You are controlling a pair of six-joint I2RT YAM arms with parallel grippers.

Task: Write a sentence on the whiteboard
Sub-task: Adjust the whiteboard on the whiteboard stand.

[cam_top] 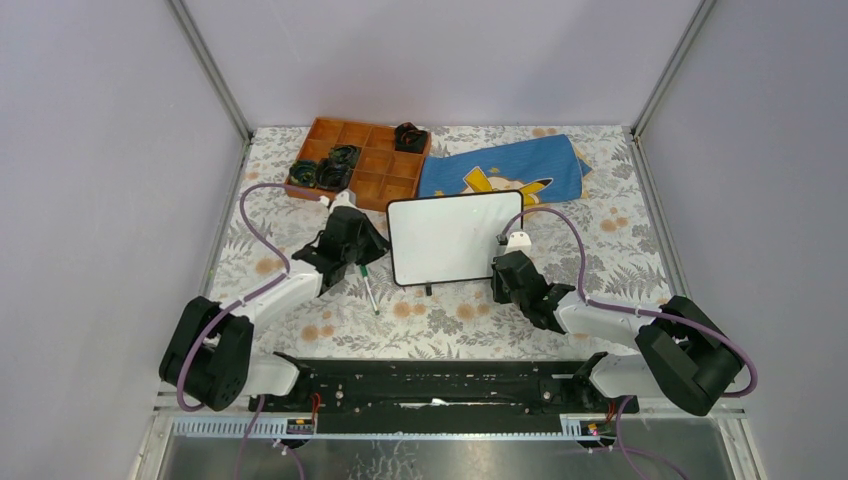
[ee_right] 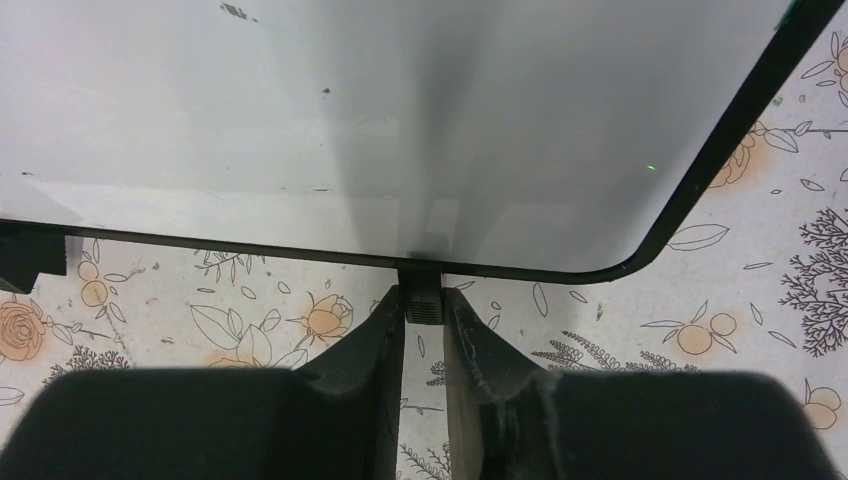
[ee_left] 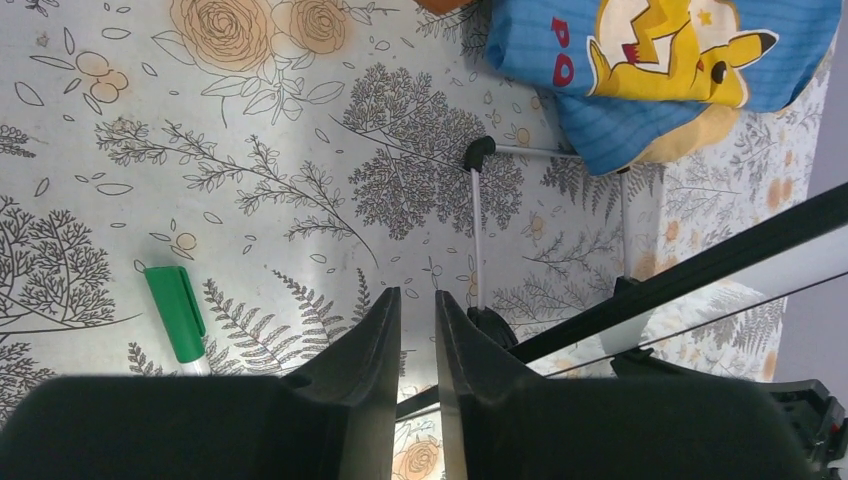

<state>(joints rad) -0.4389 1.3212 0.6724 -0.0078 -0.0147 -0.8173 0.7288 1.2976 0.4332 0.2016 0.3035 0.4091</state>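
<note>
The whiteboard (cam_top: pixel 455 238) stands upright mid-table, white with a thin black frame. Its face is blank apart from a few specks, also in the right wrist view (ee_right: pixel 350 120); no sentence shows. My right gripper (cam_top: pixel 498 268) is at the board's lower right, and its jaws (ee_right: pixel 422 295) are shut on the board's small black foot (ee_right: pixel 421 298). My left gripper (cam_top: pixel 368 250) is left of the board, its jaws (ee_left: pixel 418 295) nearly together and empty. A green-capped marker (cam_top: pixel 370 290) lies on the table just beside it, its cap showing in the left wrist view (ee_left: pixel 175 312).
An orange compartment tray (cam_top: pixel 375 185) holding several black items sits at the back left. A blue cloth with yellow cartoon print (cam_top: pixel 500 170) lies behind the board, also in the left wrist view (ee_left: pixel 660 60). The board's wire stand (ee_left: pixel 478 240) rests on the floral tablecloth.
</note>
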